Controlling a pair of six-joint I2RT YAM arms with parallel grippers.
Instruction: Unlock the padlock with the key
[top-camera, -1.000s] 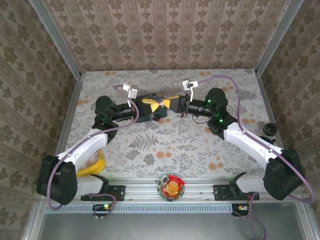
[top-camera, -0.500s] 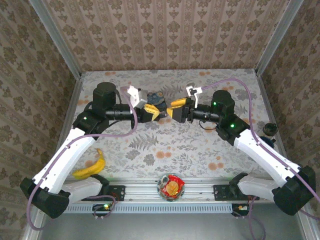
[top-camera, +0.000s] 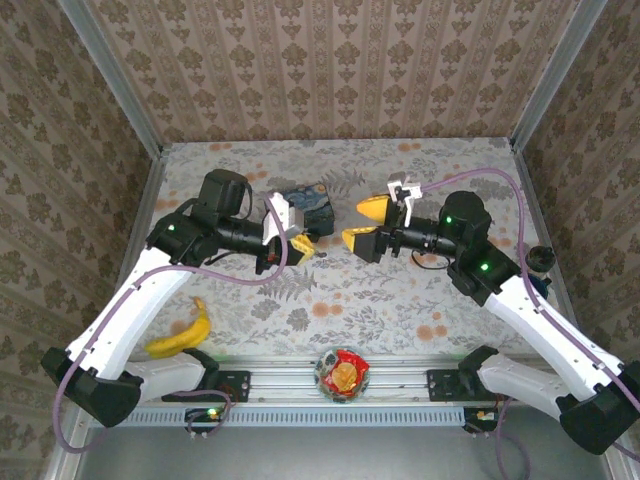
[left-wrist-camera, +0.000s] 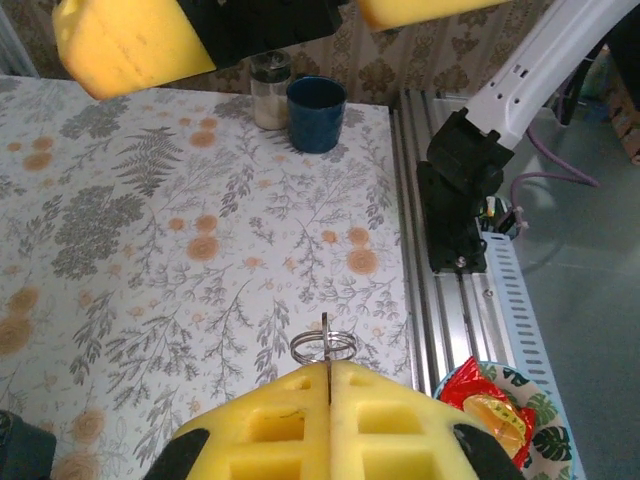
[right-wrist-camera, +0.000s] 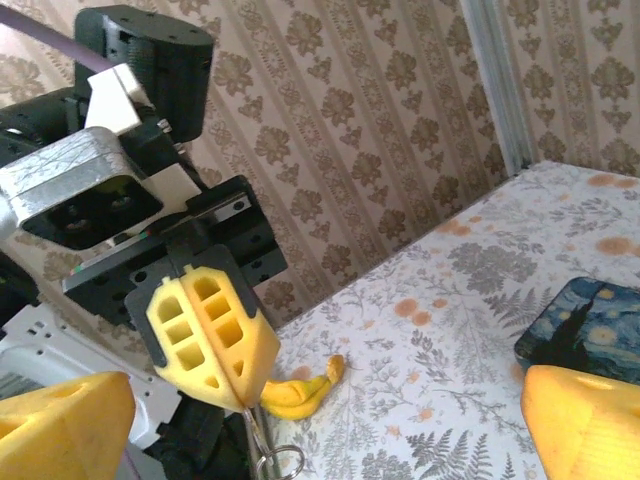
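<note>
Tabletop (top-camera: 385, 292) in fern print, damask-papered walls (top-camera: 330, 70)

Bare table (top-camera: 400, 290) front-centre gives passage (blue box (top-camera: 310, 200) stands behind, banana (top-camera: 180, 335) at left)

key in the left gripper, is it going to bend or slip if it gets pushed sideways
Probably won't bend: the key looks like thin flat metal. It could pivot, since the shut left gripper pinches just a narrow edge between its yellow pads. Its ring likely swings freely.
</note>
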